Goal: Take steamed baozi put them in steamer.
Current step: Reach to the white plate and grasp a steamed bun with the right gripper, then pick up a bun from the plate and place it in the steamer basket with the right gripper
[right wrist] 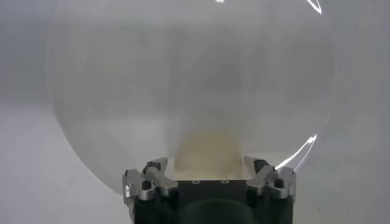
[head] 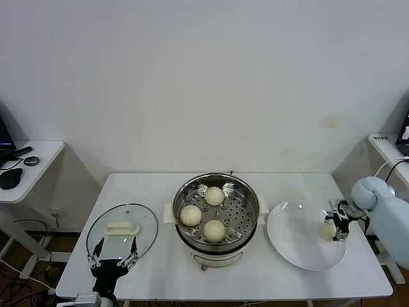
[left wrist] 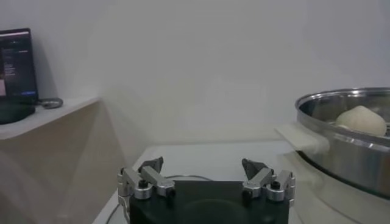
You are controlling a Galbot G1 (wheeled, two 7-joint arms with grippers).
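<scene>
The steamer (head: 181, 206), a shiny steel pot with white side handles, stands mid-table and holds three cream-white baozi (head: 215, 196) (head: 190, 215) (head: 214, 230) on its perforated tray. The fourth baozi (head: 328, 231) lies on the right part of the flat white plate (head: 297, 246). My right gripper (head: 337, 225) is down at this bun, open, with a finger on either side of it. In the right wrist view the bun (right wrist: 207, 146) sits between the spread fingers of the right gripper (right wrist: 207, 165). My left gripper (head: 114, 253) is open and empty, parked at the table's front left.
The round glass lid (head: 146, 220) with a white handle lies flat at the front left, under the left gripper. The left wrist view shows the steamer (left wrist: 341, 143) with one bun (left wrist: 361, 120). A side desk (head: 38, 167) stands at the left and a shelf (head: 385, 146) at the right.
</scene>
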